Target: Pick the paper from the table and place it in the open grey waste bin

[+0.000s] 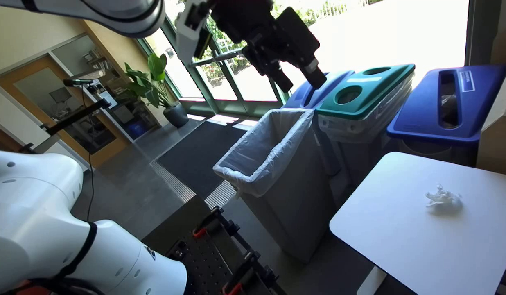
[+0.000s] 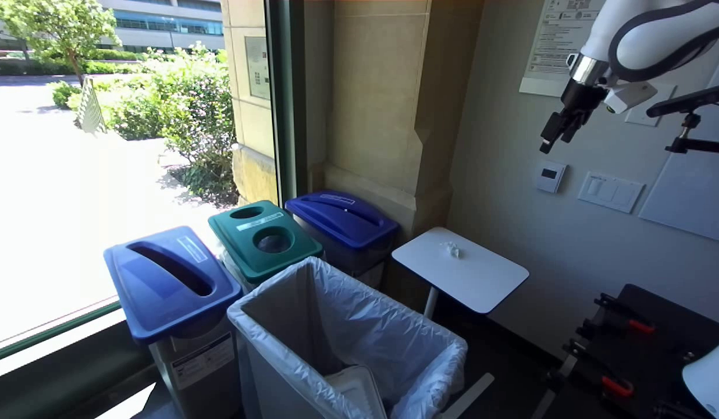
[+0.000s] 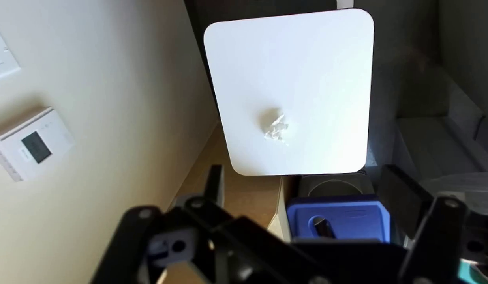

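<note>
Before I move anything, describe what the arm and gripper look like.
The arm is smooth, rounded and white, with a black band around it and a dark emblem too small to read. In an exterior view, a black cable-like line curves along it, and a silver collar sits before the gripper. That is black, angular and jointed, with two blocky fingers.

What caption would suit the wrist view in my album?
A crumpled paper on a white table, a blue bin beyond, seen past an open pincer.
</note>
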